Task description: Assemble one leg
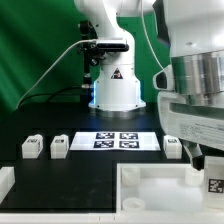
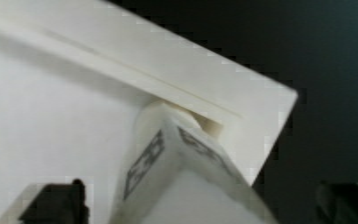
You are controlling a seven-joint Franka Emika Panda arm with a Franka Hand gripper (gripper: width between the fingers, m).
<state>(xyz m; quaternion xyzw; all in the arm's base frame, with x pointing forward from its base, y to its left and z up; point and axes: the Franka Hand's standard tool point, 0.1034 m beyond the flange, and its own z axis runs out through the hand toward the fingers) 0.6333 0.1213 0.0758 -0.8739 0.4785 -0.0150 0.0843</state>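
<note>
In the wrist view a white leg with black-and-white tags on its side stands against the corner of the large white panel. It lies between my two dark fingertips, which stand wide apart with a gap to the leg on each side. My gripper is open around it. In the exterior view the gripper hangs at the right, just above a tagged leg at the panel's corner. Three more legs lie on the table: two at the left and one beside the gripper.
The marker board lies in the middle of the black table, in front of the robot base. A white part shows at the exterior view's lower left edge. A green backdrop stands behind.
</note>
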